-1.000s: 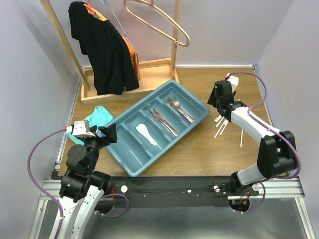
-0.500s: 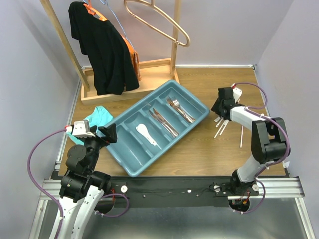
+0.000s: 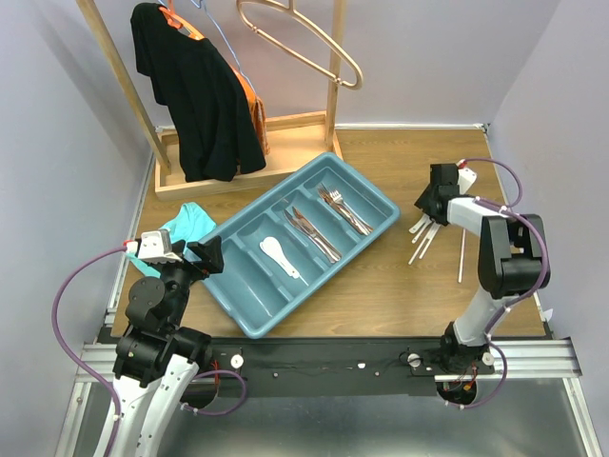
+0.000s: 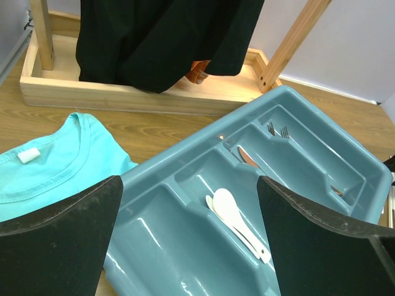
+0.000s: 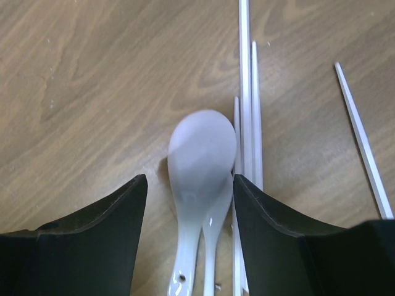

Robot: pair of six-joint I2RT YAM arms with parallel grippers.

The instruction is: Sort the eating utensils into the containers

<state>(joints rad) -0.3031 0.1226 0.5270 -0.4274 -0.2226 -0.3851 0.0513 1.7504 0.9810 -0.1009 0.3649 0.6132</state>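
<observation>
The teal tray (image 3: pixel 249 297) lies slantwise at mid-table, its compartments being the containers. It holds forks (image 3: pixel 344 209), knives (image 3: pixel 312 233) and white spoons (image 3: pixel 279 257). To its right, loose chopsticks (image 3: pixel 422 244) and two stacked white spoons (image 5: pixel 200 160) lie on the wood. My right gripper (image 5: pixel 190 182) hangs open just over them, one finger on each side of the spoons, nothing held. Chopsticks (image 5: pixel 247 92) run beside the right finger. My left gripper (image 4: pixel 188 185) is open above the tray's near end (image 4: pixel 154 246).
A wooden rack (image 3: pixel 219 176) with a black garment (image 3: pixel 195 86) and large hangers (image 3: pixel 304 43) stands at the back left. A teal cloth (image 3: pixel 190 221) lies left of the tray. One more chopstick (image 3: pixel 461 257) lies near the table's right side.
My right gripper has moved to the right and come down over the loose spoons and chopsticks. The left arm and the tray have not moved.
</observation>
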